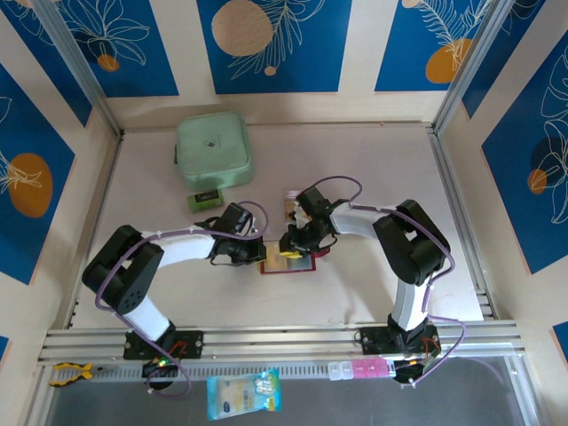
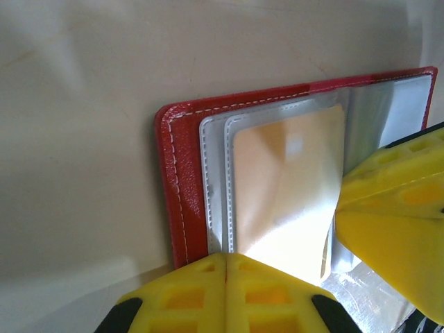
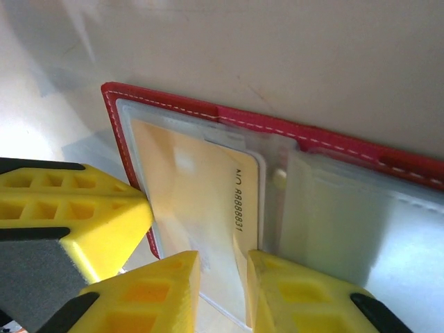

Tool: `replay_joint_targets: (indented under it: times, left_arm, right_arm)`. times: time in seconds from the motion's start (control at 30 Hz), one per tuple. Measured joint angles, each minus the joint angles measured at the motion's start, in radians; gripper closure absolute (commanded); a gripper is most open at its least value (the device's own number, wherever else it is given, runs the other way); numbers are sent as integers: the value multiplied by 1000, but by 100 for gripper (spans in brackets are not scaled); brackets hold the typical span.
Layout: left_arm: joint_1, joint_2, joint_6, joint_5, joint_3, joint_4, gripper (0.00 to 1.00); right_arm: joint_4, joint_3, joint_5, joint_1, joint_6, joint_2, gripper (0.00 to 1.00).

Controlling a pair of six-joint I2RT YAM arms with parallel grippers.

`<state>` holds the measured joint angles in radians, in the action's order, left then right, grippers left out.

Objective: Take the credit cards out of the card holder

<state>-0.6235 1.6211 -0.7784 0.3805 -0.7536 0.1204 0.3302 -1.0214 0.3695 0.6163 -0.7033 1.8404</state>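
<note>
The card holder (image 1: 286,264) lies open on the table (image 1: 373,160) between the arms, where the left gripper (image 2: 225,267), nearly closed, apparently grips its near edge so the right gripper (image 3: 223,267) (jaws narrowly parted, nothing clamped) can work the tan card (image 3: 198,194) out.

Left hand (image 2: 226,267) closed (tips nearly together), right hand (image 3: 223,267) jaws narrowly parted; left arm (image 1: 182,243), right arm (image 1: 368,216) bent inward

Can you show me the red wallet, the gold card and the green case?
red wallet (image 2: 182,187), left wrist view, its stitched red edge.
gold card (image 2: 288,180), left wrist view, middle of its face.
green case (image 1: 213,149), top view, middle of its lid.
</note>
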Motion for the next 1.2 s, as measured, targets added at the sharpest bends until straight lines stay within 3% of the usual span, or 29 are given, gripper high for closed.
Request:
replay_joint_targets:
  times: [0.4, 0.6, 1.2]
  left_arm:
    - [1, 3, 0, 0, 0, 0, 99]
    - [1, 3, 0, 0, 0, 0, 99]
    - [5, 5, 3, 4, 0, 1, 99]
  right_arm:
    - [-4, -15, 11, 15, 16, 17, 80]
    - [8, -24, 12, 17, 27, 24, 77]
    - [172, -100, -127, 28, 95, 24, 76]
